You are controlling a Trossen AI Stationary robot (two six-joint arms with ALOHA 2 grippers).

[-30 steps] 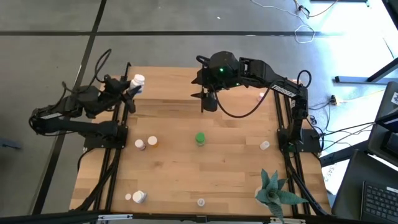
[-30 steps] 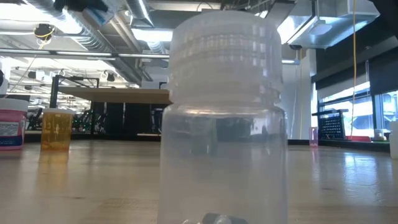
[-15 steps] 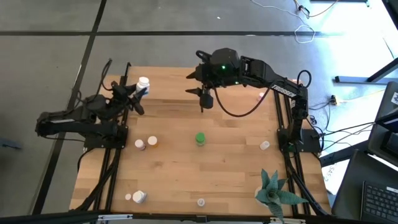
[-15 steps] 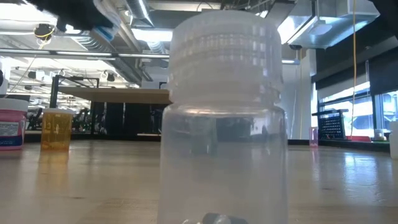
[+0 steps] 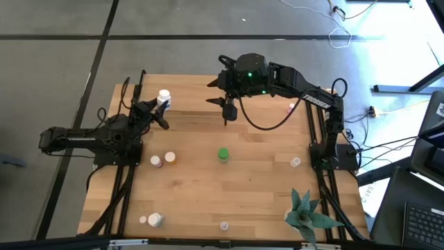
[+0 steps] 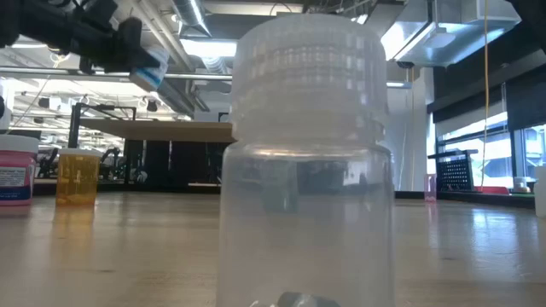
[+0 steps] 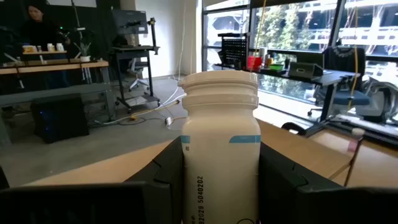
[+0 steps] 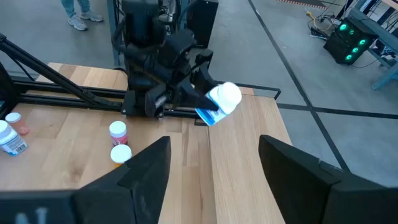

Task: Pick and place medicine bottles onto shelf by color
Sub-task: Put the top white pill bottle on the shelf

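Observation:
My left gripper (image 5: 157, 108) is shut on a white medicine bottle (image 5: 163, 96) with a blue label band, in the air over the left end of the shelf (image 5: 194, 92). The shelf is a light wood platform along the table's far side, also visible in the low view (image 6: 171, 130). My right gripper (image 5: 227, 112) hangs open over the shelf's middle, fingers pointing left, touching nothing. A green bottle (image 5: 223, 154) stands at the table's centre. A white-capped bottle (image 5: 156, 161) and an orange one (image 5: 170, 158) stand near the left arm's base. My left gripper pinches the white bottle's body (image 7: 217, 180) between its two fingers (image 7: 165, 171), one on each side. It comes from the table's left, slanting upward. The white cap (image 7: 219, 87) sticks out beyond the fingertips. The bottle is lifted clear and tilted, cap up and toward the far side.
A clear bottle (image 6: 307, 153) stands right before the low camera. A clear bottle (image 5: 295, 162) and a small pink one (image 5: 291, 107) are on the right, two more bottles (image 5: 154, 219) at the near left. A green spiky plant (image 5: 305, 215) fills the near right corner.
My left gripper has carried the white bottle toward the table's right and slightly nearer, from the shelf's left edge inward, and it has dropped into the low view. My right gripper shifted a little to the left early on, then kept still.

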